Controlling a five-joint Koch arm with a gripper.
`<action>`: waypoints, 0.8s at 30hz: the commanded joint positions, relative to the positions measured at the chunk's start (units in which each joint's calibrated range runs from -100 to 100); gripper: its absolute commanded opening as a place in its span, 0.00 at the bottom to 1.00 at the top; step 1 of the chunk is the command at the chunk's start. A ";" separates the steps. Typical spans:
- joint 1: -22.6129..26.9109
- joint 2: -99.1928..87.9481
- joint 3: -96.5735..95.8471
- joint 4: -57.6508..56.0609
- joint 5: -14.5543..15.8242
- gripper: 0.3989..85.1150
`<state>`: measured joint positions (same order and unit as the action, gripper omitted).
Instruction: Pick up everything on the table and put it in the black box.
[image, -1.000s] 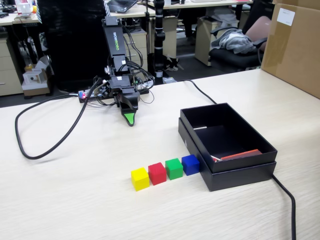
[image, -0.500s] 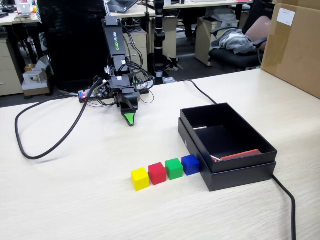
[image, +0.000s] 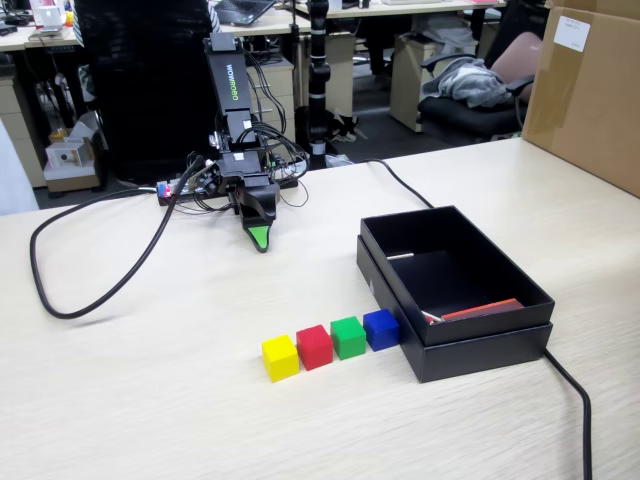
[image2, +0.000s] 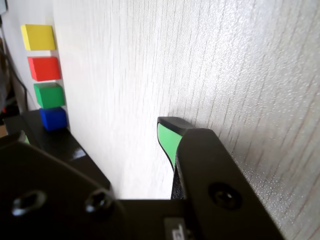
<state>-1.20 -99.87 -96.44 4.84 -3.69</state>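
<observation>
The table spreads pale and mostly bare on every side of the jaws, giving wide open room to travel; its only clutter is a black cable looping off to the left of the jaws in the fixed view, and a second cable running past the box toward the near edge.

The black box sits well to the right of the jaws and nearer the camera in the fixed view, lid off and nested beneath, its interior open from above; something red and thin lies along its near inner wall.

The gripper hangs tip-down just above the table, close to the arm's base. Green shows on both jaws in the wrist view, with table between them, so the jaws are parted; nothing appears held.

Four cubes stand in a tight row well ahead of the jaws: blue cube touching the box wall, then green cube, red cube, yellow cube.

Judging by this, no pick is underway. The next move calls for reaching forward over open table; the yellow cube has free room on its outer side.
</observation>
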 joint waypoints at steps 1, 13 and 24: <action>0.05 -0.13 -0.66 -4.36 -0.29 0.55; 0.00 9.62 24.82 -26.31 3.42 0.55; -2.34 55.98 79.85 -54.99 2.39 0.55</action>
<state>-2.91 -52.62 -28.34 -44.33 -0.32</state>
